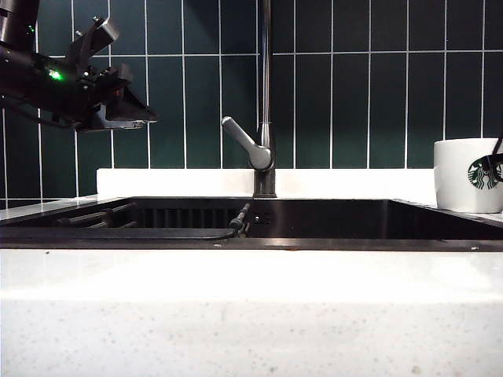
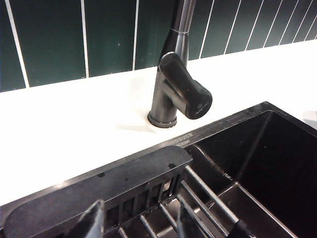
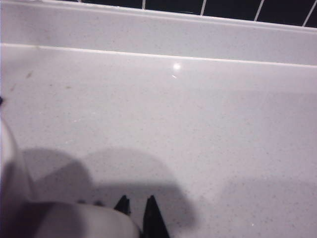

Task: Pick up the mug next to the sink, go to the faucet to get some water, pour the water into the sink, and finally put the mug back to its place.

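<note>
You're at the start: mug (image 1: 469, 176) on the desk's (image 1: 251, 298) right end by the sink (image 1: 330, 220), unlifted; right end effector (image 3: 138, 208) pinching its handle, left end effector (image 2: 136, 220) spread above the sink's left end; filling, pouring, return remain.

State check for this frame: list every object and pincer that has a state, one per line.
White ceramic mug: upright on the counter, right of the sink.
Dark-grey metal faucet: no water visible.
Black recessed sink: looks dry.
Left pincer: open, raised at the sink's left end.
Right pincer: shut beside the mug.
</note>
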Controlling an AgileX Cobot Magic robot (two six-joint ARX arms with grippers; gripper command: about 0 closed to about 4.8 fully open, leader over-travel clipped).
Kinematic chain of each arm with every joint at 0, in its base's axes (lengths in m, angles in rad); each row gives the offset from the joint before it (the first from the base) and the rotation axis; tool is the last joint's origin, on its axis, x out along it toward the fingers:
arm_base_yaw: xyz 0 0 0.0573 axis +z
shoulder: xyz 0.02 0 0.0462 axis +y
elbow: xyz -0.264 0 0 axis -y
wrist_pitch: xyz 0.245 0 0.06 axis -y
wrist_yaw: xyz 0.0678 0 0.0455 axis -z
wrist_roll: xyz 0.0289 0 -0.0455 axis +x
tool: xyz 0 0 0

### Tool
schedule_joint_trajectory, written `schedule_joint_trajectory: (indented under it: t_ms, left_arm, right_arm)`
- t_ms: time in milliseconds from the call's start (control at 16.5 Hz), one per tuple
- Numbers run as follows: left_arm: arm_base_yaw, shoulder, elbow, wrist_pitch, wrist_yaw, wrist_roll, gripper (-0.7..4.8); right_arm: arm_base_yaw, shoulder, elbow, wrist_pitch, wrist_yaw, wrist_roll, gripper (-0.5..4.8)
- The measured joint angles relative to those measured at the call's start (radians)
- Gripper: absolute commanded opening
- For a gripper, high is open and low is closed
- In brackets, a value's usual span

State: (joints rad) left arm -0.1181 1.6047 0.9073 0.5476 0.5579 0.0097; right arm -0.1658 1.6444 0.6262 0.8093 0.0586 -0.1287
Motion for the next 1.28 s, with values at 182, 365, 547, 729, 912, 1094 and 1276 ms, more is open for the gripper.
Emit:
schedule_joint_trajectory:
  t_ms: [182,365,547,729,912,1094,1276]
  left_arm:
    - [0.000,0.000,0.000,0.000,0.000,0.000,1.84]
    - [0.000,0.000,0.000,-0.006,0.000,0.000,1.84]
    - [0.000,0.012,0.000,-0.010,0.000,0.000,1.84]
    - [0.000,0.021,0.002,-0.012,0.019,0.000,1.84]
    - [0.000,0.066,0.049,-0.009,0.070,-0.002,1.84]
    - [-0.005,0.121,0.106,-0.014,0.077,-0.003,1.84]
    - [-0.005,0.194,0.217,-0.008,0.087,-0.035,1.84]
  right_arm:
    - [0.000,-0.006,0.000,0.000,-0.003,-0.003,-0.01]
    - [0.002,-0.055,-0.008,-0.018,-0.004,-0.016,-0.01]
    - [0.003,-0.118,0.021,-0.012,-0.021,0.021,-0.01]
    - [0.035,-0.163,0.084,-0.066,-0.060,0.057,-0.01]
    - [0.134,-0.166,0.203,-0.218,-0.128,0.087,-0.01]
    - [0.269,-0.164,0.361,-0.401,-0.146,0.088,-0.01]
    - [0.394,-0.132,0.504,-0.493,-0.149,0.090,-0.01]
